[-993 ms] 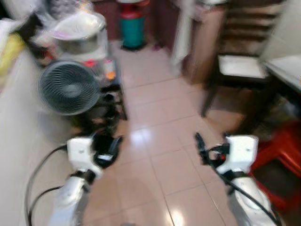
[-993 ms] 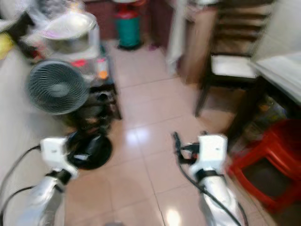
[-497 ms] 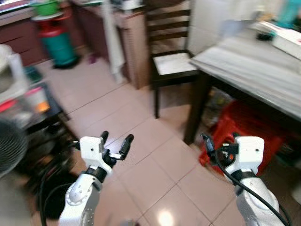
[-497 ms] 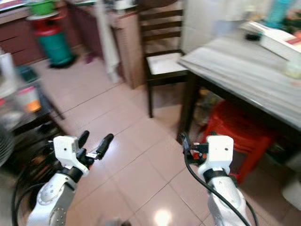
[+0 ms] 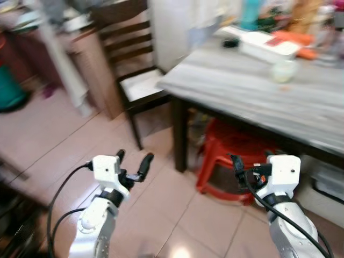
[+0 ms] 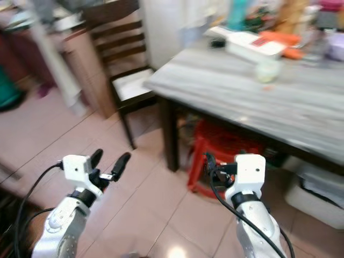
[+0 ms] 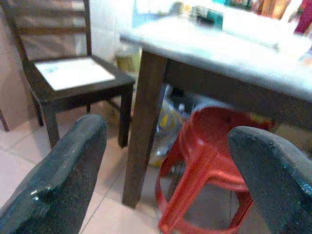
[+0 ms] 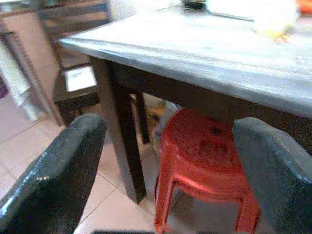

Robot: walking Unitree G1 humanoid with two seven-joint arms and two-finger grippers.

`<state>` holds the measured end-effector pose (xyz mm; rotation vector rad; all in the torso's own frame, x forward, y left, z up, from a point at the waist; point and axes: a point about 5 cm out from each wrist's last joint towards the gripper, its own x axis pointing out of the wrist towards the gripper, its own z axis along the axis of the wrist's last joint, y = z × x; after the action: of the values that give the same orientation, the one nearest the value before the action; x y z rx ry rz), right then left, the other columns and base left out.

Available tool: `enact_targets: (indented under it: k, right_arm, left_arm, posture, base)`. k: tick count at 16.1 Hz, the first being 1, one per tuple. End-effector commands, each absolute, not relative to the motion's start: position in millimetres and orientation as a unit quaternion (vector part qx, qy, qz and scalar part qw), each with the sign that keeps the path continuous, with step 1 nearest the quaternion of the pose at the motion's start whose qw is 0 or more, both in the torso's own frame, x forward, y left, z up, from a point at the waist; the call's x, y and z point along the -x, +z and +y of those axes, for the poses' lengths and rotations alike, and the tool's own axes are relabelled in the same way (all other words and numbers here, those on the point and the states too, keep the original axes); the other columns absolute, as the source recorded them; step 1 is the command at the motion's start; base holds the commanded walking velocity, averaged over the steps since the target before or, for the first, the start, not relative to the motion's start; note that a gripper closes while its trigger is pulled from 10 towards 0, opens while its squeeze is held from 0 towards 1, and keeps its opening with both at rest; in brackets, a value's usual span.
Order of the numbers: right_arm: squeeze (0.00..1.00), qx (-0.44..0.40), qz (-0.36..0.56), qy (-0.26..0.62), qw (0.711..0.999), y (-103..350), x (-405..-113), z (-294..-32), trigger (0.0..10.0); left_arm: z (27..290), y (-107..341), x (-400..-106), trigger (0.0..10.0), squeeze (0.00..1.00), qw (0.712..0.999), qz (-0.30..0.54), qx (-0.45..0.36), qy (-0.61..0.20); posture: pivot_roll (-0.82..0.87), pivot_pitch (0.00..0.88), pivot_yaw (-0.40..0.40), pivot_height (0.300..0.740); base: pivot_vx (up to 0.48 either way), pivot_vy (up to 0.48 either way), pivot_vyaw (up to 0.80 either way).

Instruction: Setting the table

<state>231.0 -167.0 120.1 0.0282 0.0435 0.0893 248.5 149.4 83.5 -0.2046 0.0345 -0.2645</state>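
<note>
Turned from the fan, camera now faces the surface (image 5: 252,91); both pincers (image 5: 133,162) (image 5: 250,167) spread, empty. Approach squarely, avoiding the stool (image 5: 231,161).

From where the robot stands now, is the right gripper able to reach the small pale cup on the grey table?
Probably not yet. The right gripper is open and held just above table height, in front of the red stool. The cup stands far back on the tabletop, so the robot likely must step closer.
</note>
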Motion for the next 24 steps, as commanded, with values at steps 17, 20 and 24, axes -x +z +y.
enact_targets:
  k: [17, 20, 24]
  right_arm:
    - [0.0, 0.008, 0.028, 0.104, 0.994, 127.0, -237.8, -159.3, 10.0]
    - [0.0, -0.007, 0.032, 0.089, 0.995, 121.8, -235.7, -157.7, 10.0]
    - [0.0, -0.018, 0.034, 0.059, 0.998, 118.1, -231.6, -166.2, 10.0]
  left_arm:
    - [157.1, 74.9, -258.3, 10.0, 0.0, 0.996, 0.018, 0.082, -0.023]
    - [160.7, 75.3, -254.0, 10.0, 0.0, 0.998, 0.013, 0.054, -0.015]
    - [161.4, 77.7, -246.8, 10.0, 0.0, 0.999, 0.016, 0.037, -0.021]
  posture:
    - [-0.1, 0.103, -0.044, 0.74]
    - [-0.07, 0.115, 0.005, 0.74]
    - [-0.07, 0.134, 0.038, 0.74]
  base:
    - [0.0, 0.0, -0.05]
    - [0.0, 0.0, 0.0]
    - [0.0, 0.0, 0.0]
